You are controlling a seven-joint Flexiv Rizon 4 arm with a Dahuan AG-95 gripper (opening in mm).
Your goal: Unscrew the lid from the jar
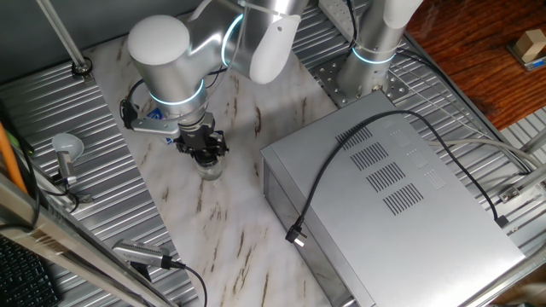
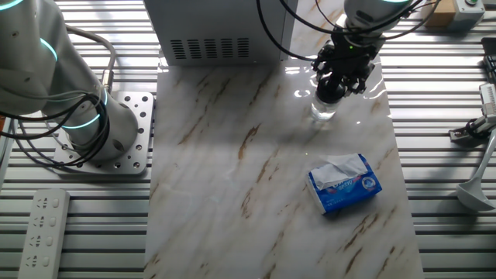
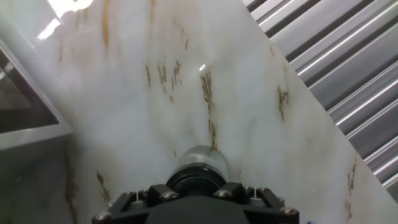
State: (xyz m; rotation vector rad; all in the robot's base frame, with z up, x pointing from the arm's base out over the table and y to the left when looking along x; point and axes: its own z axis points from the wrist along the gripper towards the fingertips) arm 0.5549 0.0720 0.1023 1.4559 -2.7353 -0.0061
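Note:
The small clear jar [image 1: 210, 170] stands upright on the marble board, left of the grey box. It also shows in the other fixed view [image 2: 323, 111] and in the hand view [image 3: 200, 160]. Its black lid [image 3: 198, 178] sits on top of it. My gripper [image 1: 205, 150] comes straight down onto it, and its black fingers [image 3: 231, 189] stand on both sides of the lid, pressed against it. In the other fixed view the gripper [image 2: 339, 84] hides most of the lid. The jar's body below stays in sight.
A large grey metal box [image 1: 392, 196] with a black cable over it lies right of the jar. A blue-and-white packet [image 2: 345, 184] lies on the board farther back. The arm's base [image 2: 93, 132] and a power strip [image 2: 45, 229] are on the ridged metal surface.

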